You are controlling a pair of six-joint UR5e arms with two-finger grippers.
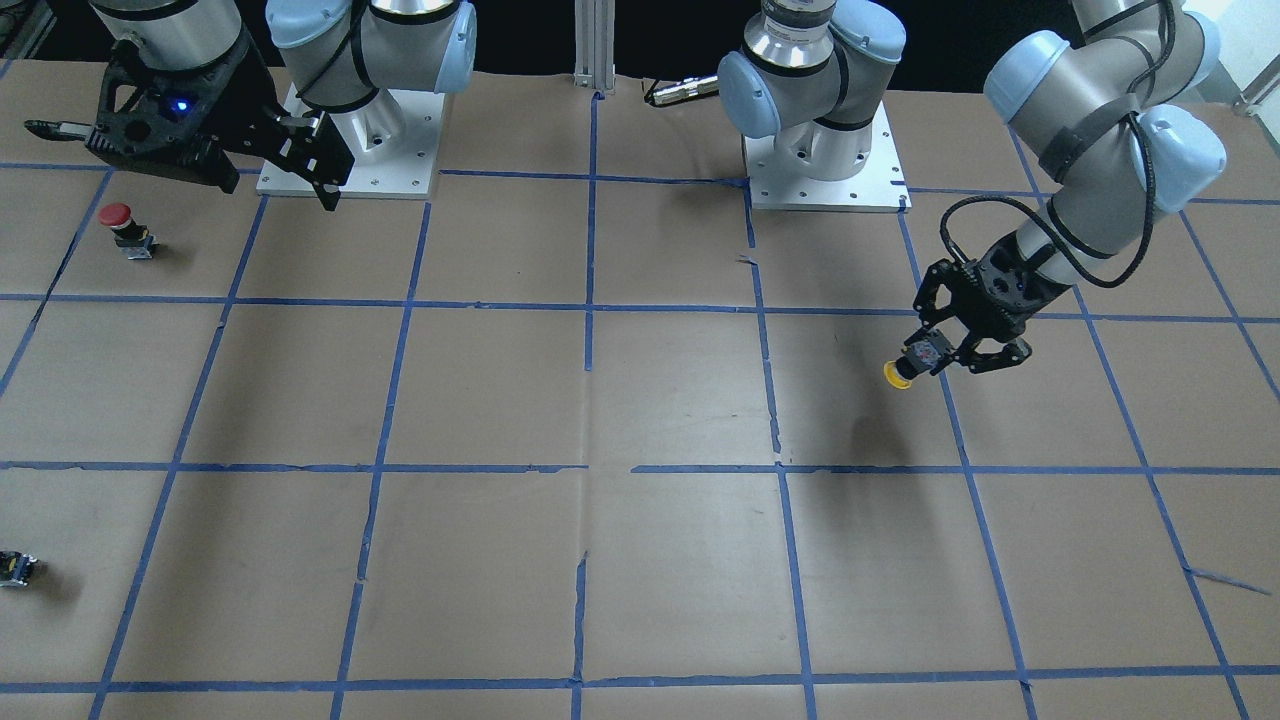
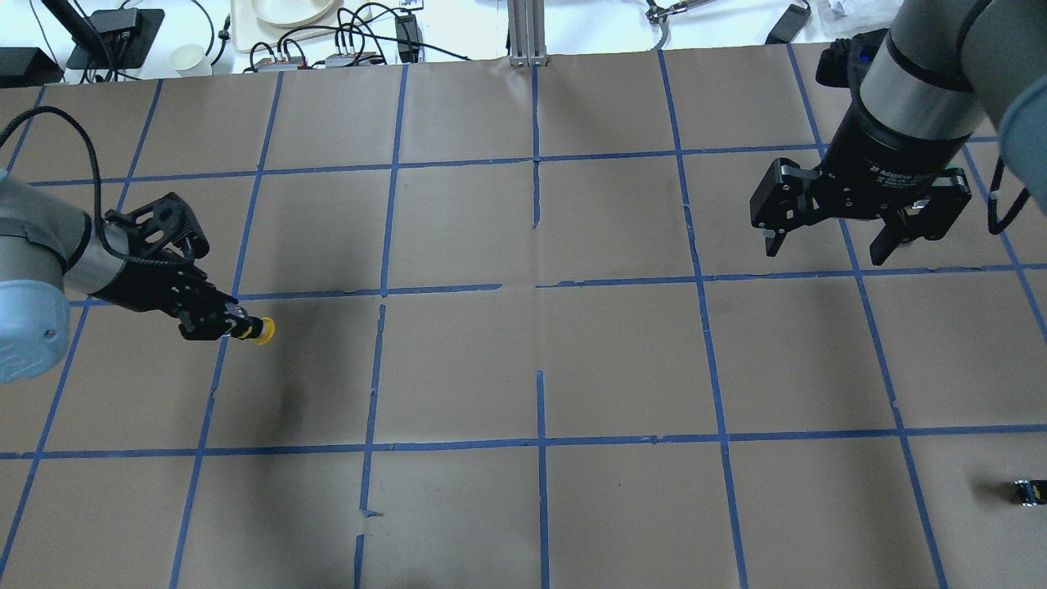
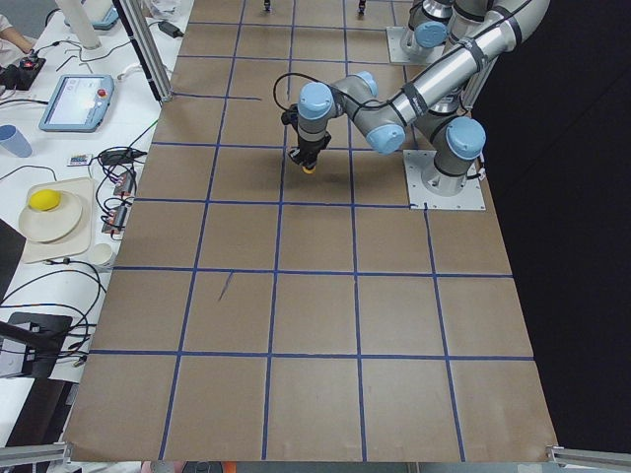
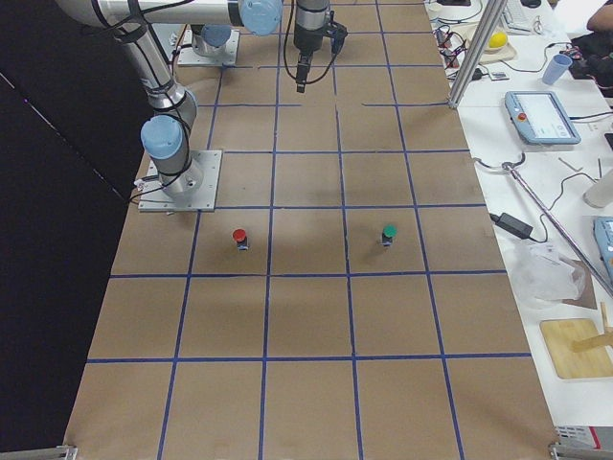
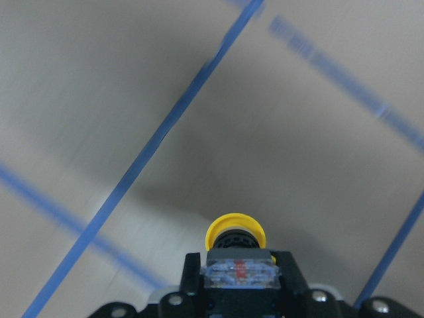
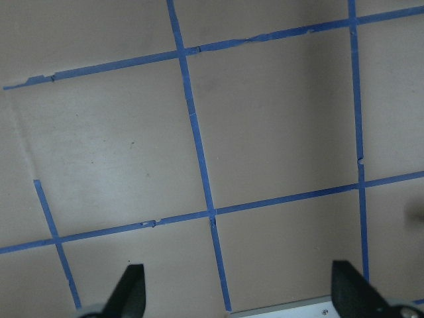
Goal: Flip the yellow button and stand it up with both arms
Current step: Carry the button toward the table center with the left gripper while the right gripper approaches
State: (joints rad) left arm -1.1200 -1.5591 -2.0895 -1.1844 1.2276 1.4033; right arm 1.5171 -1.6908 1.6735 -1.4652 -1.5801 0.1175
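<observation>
The left arm's black two-finger gripper (image 2: 227, 324) is pinching the small yellow-capped push button (image 2: 260, 330) by its black-and-grey blocky base. The button lies sideways in the fingers, and in the overhead view its round cap points toward 3 o'clock. It hangs clear of the brown paper-covered table with its blue tape grid (image 2: 622, 360), at about 9 o'clock on the tabletop, with its shadow on the paper below. The right arm's black two-finger gripper (image 2: 826, 249) hovers at about 2 o'clock, its fingers spread wide with nothing between them. In the front-facing view a red-capped push button (image 1: 125, 228) stands upright on the paper near the right gripper. A small dark block (image 2: 1029, 491) sits at 4 o'clock by the overhead view's edge. The right-side view also shows a green-capped button (image 4: 389, 233) standing apart from the red one.
</observation>
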